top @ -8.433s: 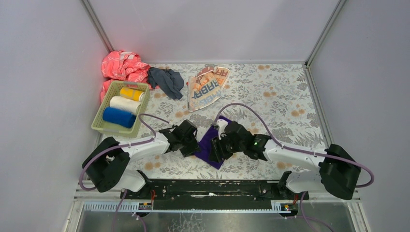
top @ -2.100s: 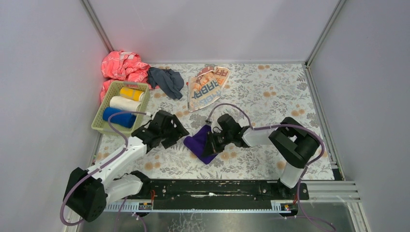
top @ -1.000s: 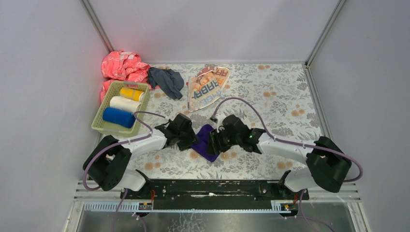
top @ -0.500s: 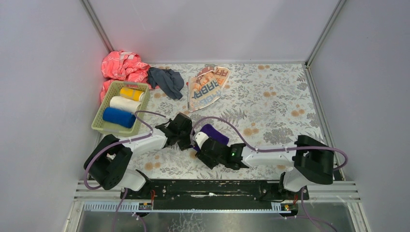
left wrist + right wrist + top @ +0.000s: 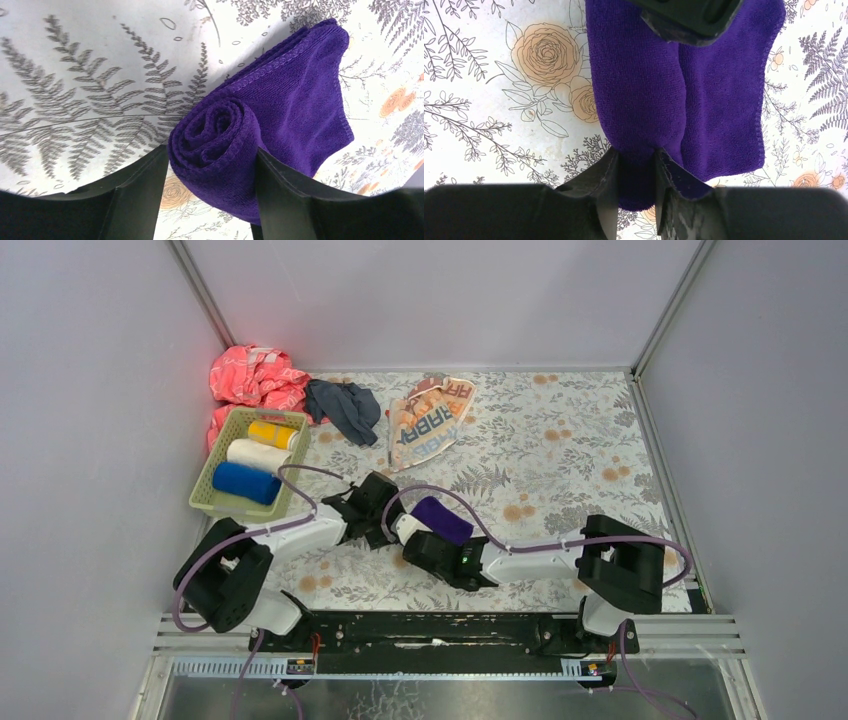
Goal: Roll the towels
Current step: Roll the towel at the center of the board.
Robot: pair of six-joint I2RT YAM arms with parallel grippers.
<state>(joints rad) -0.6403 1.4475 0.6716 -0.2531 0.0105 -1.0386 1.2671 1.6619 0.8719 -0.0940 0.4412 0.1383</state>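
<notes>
Purple towel (image 5: 441,519) lies on floral cover (image 5: 560,440), centre, nearer the arm bases; approx half rolled, flat tail beside coil. L gripper (image 5: 210,155) opens around one coil end, fingers on both sides. R gripper (image 5: 636,155) pinches opposite end, cloth squeezed narrow. Judgement: turn both ends together, same rate, keep tension so coil doesn't cone, finish over hemmed tail
</notes>
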